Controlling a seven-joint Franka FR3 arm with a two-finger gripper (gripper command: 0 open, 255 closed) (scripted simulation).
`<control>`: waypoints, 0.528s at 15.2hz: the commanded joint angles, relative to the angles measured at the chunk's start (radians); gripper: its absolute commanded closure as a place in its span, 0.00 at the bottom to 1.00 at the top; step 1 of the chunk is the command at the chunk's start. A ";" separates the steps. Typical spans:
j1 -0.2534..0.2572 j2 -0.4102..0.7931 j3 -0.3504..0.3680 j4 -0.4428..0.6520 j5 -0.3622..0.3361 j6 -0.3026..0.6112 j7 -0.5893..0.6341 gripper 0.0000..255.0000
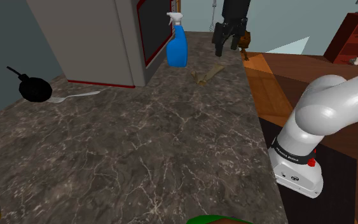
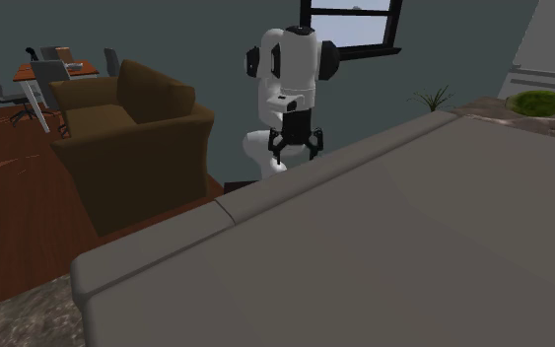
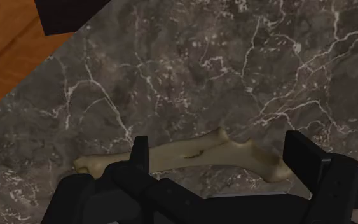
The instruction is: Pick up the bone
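Note:
A pale tan bone (image 3: 190, 156) lies flat on the dark marble counter (image 3: 234, 70). The black fingers (image 3: 139, 153) of my gripper (image 3: 220, 154) stand apart above it and do not touch it. In the shoulder view the bone (image 1: 208, 73) rests near the counter's far right edge, just right of a blue spray bottle. There the open gripper (image 1: 231, 48) hangs above it and slightly to the right. The second exterior view catches the gripper (image 2: 295, 148) pointing down behind a grey block.
A blue spray bottle (image 1: 177, 44) stands beside a grey appliance with red trim (image 1: 117, 38). A black pan (image 1: 34, 88) and a fork (image 1: 75, 97) lie at the shoulder view's left. The counter edge (image 1: 255, 95) drops to a wooden floor. A brown armchair (image 2: 132, 133) stands nearby.

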 commanded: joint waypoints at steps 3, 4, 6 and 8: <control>-0.082 0.111 0.050 0.047 0.055 0.006 0.243 0.00; -0.121 0.163 0.069 0.068 0.080 0.010 0.362 0.00; -0.196 0.257 0.097 0.102 0.129 0.022 0.595 0.00; -0.263 0.335 0.111 0.120 0.177 0.041 0.821 0.00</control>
